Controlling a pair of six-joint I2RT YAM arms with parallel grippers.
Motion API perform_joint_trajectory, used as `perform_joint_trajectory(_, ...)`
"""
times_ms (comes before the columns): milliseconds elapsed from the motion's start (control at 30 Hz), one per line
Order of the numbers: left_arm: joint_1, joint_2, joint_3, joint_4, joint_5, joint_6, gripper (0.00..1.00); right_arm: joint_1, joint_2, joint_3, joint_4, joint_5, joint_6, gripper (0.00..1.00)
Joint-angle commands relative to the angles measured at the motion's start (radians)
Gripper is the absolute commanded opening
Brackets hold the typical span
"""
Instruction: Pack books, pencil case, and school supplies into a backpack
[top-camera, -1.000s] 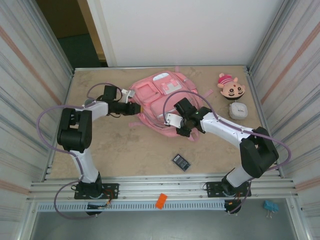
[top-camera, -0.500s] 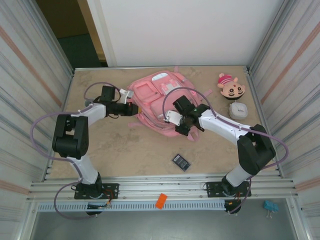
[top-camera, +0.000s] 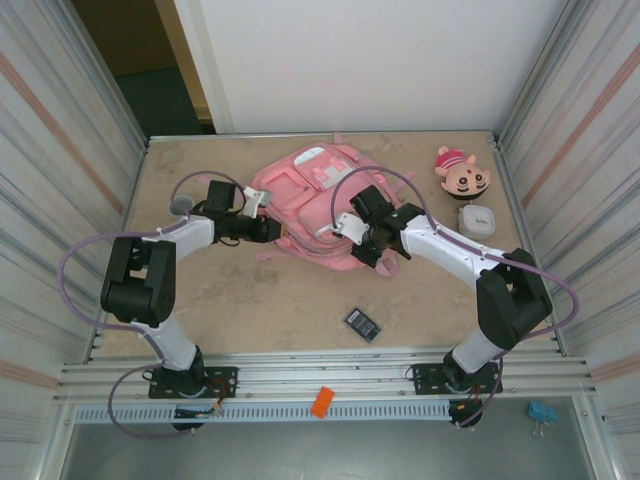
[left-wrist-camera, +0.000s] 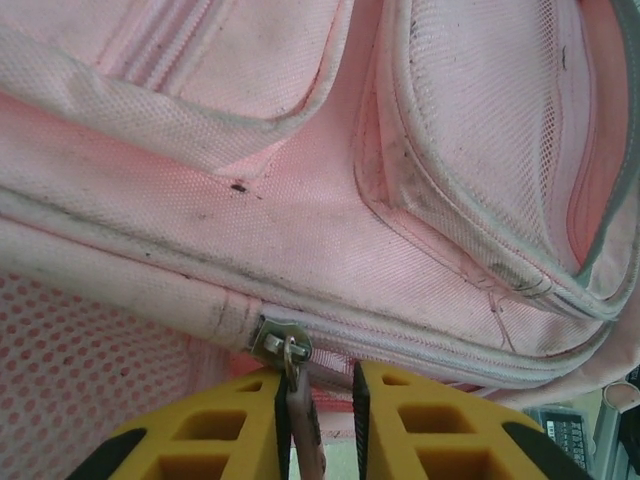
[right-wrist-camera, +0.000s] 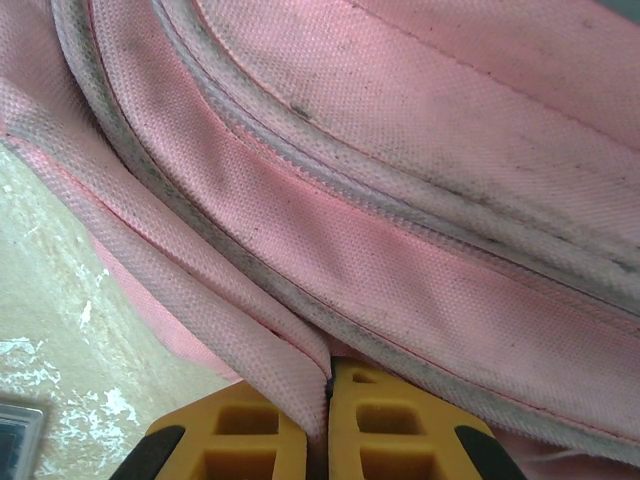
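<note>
Between the yellow fingers (left-wrist-camera: 215, 435) of the left gripper (left-wrist-camera: 318, 388), low in the left wrist view, hangs a zip pull (left-wrist-camera: 301, 420). The jaws stand a narrow way apart and the pull lies against one finger with a slim gap beside it. Its lower end and the finger bases are cut off by the picture's edge, so no firm pinch can be made out. Just above sits the metal slider (left-wrist-camera: 279, 343), on a closed stretch of zip along the side of the backpack (top-camera: 318, 190). The right gripper (right-wrist-camera: 329, 385) has its jaws pressed together on a fold of the backpack's pink fabric, which runs down into the seam between them; how deep it goes is hidden. From above, both grippers are covered by their own wrists. The left arm (top-camera: 190, 232) rises from its near-left base, bends at the elbow and stretches rightward to the backpack's left side. The right arm (top-camera: 450, 255) bends at the near right and reaches leftward to the backpack's near right edge. The backpack lies flat, pockets up, toward the far middle of the table (top-camera: 240, 300). The dark calculator (top-camera: 363, 324) lies well apart on the near table.
</note>
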Motion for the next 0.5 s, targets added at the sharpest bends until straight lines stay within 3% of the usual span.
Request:
perform_joint_trajectory(0,-0.018,-0.045,-0.023,-0.019,0.053,0.006,0.19,-0.008,-0.027,0.049,0.097,-0.001,0.065,0.00)
perform_joint_trajectory(100,-0.017,-0.064,-0.033,-0.036,0.037,0.009,0.15,-0.015,-0.026,0.055,0.103,-0.001,0.087,0.00)
perform_joint_trajectory(233,-0.019,-0.092,-0.049,-0.037,0.027,0.006,0.22,-0.033,-0.027,0.061,0.110,-0.004,0.137,0.00)
perform_joint_trajectory(467,-0.031,-0.120,-0.057,-0.054,0.009,0.021,0.01,-0.046,-0.036,0.066,0.120,0.008,0.194,0.00)
